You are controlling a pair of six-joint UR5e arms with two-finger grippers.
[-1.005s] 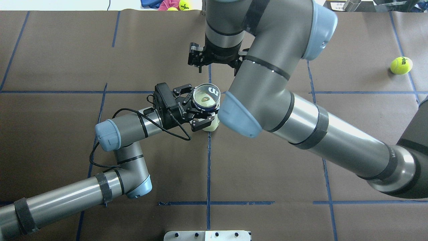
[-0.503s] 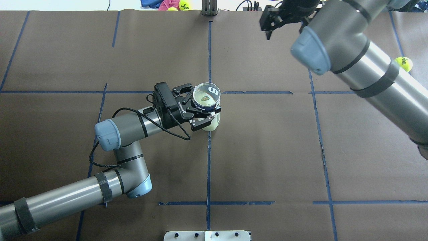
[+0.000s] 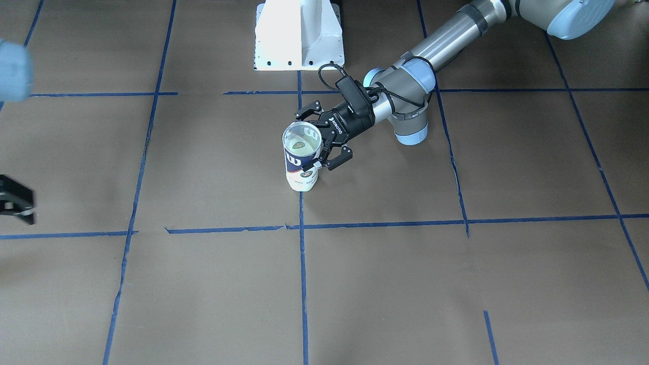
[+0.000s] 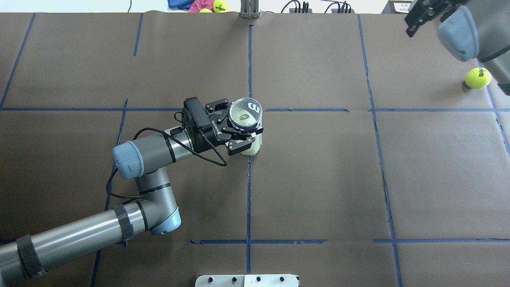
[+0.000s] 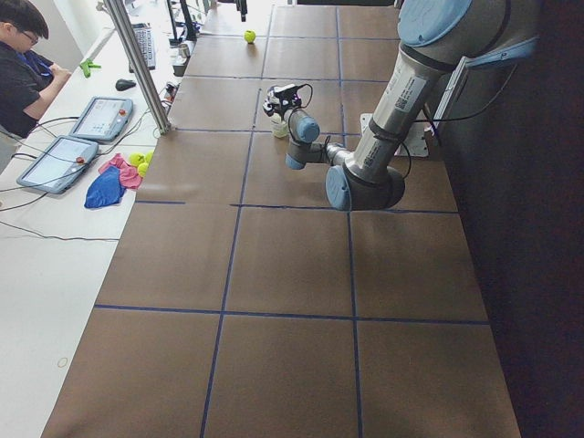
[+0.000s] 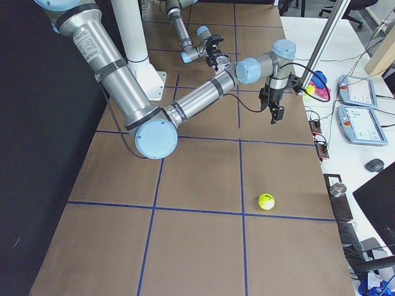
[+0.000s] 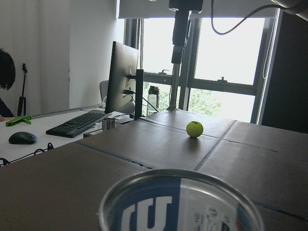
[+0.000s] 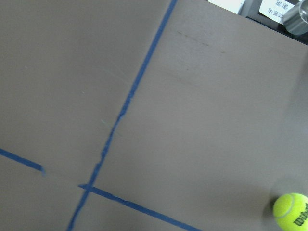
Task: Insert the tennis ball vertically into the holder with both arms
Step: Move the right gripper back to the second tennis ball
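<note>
the overhead view looks forward and down from behind the robot, while the front view faces it from across the table [image 3: 456, 284] (so sides swap); both share the holder [image 3: 296, 161] at mid-table. the side views look along the table from either end, far back. the left wrist camera peers level, close over the holder's rim, toward a ball [image 7: 194, 128], which the right wrist camera sees from above.

Table [image 4: 318, 179]: brown paper, blue tape grid [image 4: 248, 191] | white side desk [image 5: 36, 274]: monitor [image 7: 121, 77], keyboard [image 7: 77, 124], mouse [image 7: 22, 137], two tablets [image 5: 100, 117] | tall windows [image 7: 226, 62], bright daylight | white wall [image 7: 48, 53]
</note>
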